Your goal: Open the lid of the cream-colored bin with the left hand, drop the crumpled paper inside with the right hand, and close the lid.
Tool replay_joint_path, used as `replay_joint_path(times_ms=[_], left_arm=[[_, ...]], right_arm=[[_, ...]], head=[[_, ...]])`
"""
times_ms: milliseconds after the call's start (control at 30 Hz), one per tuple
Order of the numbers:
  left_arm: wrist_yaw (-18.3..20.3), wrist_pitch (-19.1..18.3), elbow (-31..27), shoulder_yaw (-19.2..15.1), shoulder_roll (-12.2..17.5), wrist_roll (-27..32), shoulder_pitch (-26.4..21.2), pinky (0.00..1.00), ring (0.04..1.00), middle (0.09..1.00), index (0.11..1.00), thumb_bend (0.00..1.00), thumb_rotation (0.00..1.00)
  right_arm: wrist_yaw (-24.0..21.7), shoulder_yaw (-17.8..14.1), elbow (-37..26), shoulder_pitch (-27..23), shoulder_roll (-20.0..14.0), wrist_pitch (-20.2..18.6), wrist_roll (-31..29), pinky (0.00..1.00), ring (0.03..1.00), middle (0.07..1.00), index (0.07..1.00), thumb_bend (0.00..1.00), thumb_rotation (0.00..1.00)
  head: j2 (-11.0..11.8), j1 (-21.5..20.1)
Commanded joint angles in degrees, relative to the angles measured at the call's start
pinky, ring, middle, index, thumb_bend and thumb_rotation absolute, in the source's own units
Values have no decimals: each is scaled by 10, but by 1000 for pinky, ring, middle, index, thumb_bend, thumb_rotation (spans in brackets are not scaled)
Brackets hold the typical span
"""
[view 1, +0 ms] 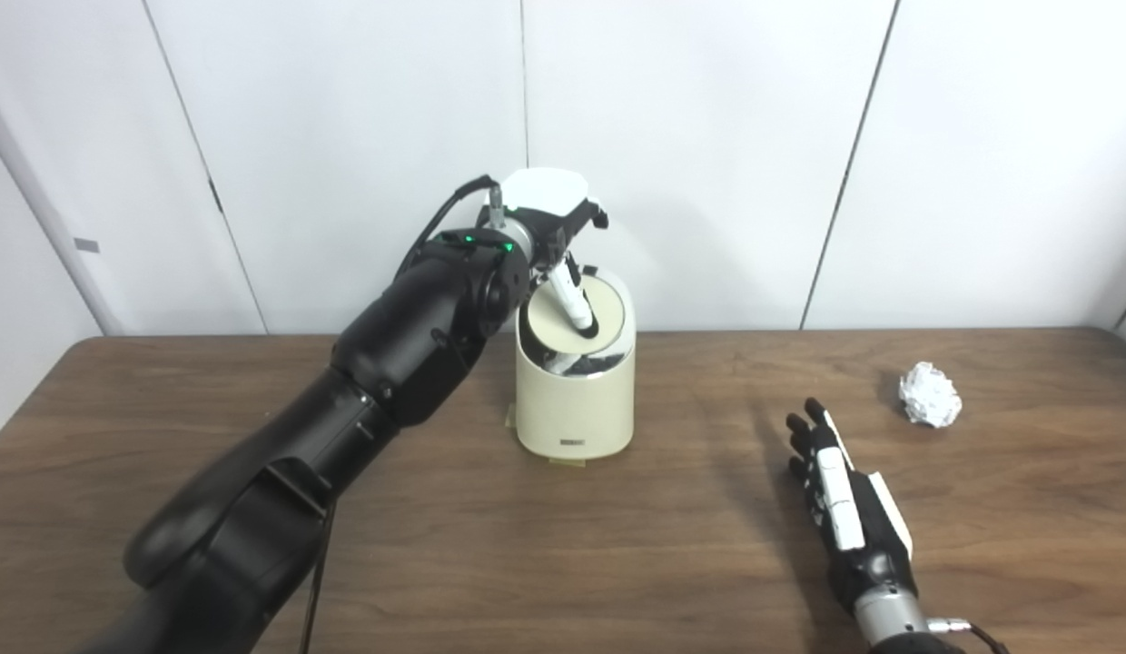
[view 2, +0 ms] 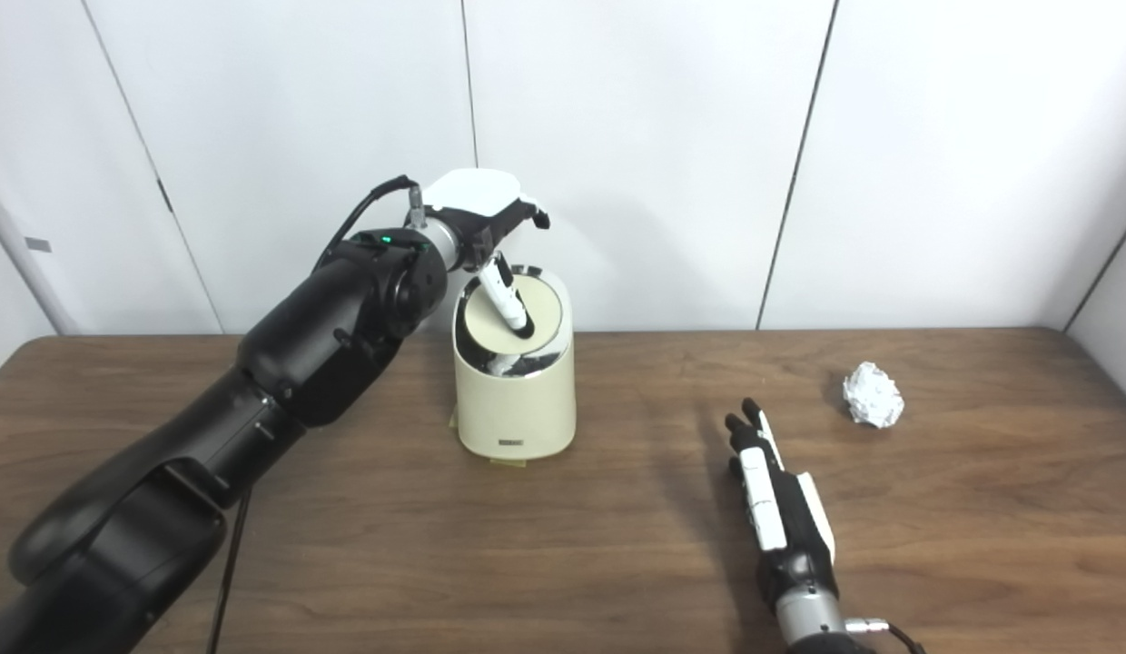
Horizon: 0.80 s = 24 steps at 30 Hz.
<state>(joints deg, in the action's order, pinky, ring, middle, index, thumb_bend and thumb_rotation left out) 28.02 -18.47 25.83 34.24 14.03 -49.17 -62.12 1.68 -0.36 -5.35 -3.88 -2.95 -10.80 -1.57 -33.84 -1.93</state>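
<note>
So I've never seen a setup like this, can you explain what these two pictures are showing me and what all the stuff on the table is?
Both pictures come from two cameras side by side on a humanoid robot's head, so they show one scene from slightly different spots. The black arms rising from the bottom edge are the robot's own. On the wooden table stands a cream-colored bin with a round lid. The left hand is above the bin, one of its fingers pressing down on the lid, which is still shut, with a shiny rim around it. The right hand waits on its side over the table, fingers pointing forward, holding nothing. A crumpled paper ball lies on the table beyond it, untouched.
</note>
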Motion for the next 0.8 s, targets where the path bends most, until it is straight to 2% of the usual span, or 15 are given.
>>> replay_joint_path(times_ms=[0,67,133,233,300,400,500,533,567,700,733,767], left_arm=[[9,0,-1,-6,2,7,-2,956,965,957,908,928,38],[11,-5,-4,-21,2,19,-3,948,958,951,899,914,19],[30,-24,-12,-44,1,42,-5,929,959,956,900,905,25],[47,-68,-32,-110,-5,100,-4,858,940,949,885,909,16],[59,-83,-46,-168,-5,133,-3,839,901,927,885,885,6],[61,-84,-81,-232,4,168,7,813,852,862,858,796,183],[42,-84,-116,-316,-10,211,36,905,905,880,853,691,280],[33,-84,-129,-342,-19,222,49,826,865,876,859,603,371],[24,-84,-143,-362,-26,234,62,821,863,875,860,595,379],[2,-84,-189,-408,-40,274,111,803,847,858,858,416,530],[2,-84,-204,-418,-42,282,130,810,852,862,863,398,557],[2,-84,-218,-427,-45,289,148,838,876,881,891,389,625]], right_arm=[[-9,6,-4,-9,6,-4,-1,951,971,954,1000,567,1000],[-9,8,-3,-9,5,-2,3,948,968,955,1000,562,1000],[-10,8,-5,-7,4,-5,4,944,966,954,1000,565,1000],[-11,8,-5,-7,5,-4,4,943,969,954,1000,578,1000],[-10,8,-3,-8,5,-3,5,941,968,954,1000,576,1000],[-8,8,-2,-9,5,-4,9,940,965,951,1000,570,1000],[-11,7,-1,-9,5,-3,5,943,965,952,1000,580,1000],[-12,6,0,-10,6,-2,2,954,970,956,1000,577,1000],[-13,6,0,-10,6,-1,0,955,970,956,1000,577,1000],[-12,8,-1,-10,2,0,7,941,964,952,1000,573,1000],[-11,6,-3,-9,3,-2,6,938,963,951,1000,574,1000],[-12,5,-3,-9,3,-2,2,939,962,951,1000,577,1000]], head=[[0,-1],[0,-2],[0,-3],[0,-3],[0,-4],[0,-4],[-1,-5],[0,-6],[1,-6],[0,-4],[-1,-4],[-2,-3]])
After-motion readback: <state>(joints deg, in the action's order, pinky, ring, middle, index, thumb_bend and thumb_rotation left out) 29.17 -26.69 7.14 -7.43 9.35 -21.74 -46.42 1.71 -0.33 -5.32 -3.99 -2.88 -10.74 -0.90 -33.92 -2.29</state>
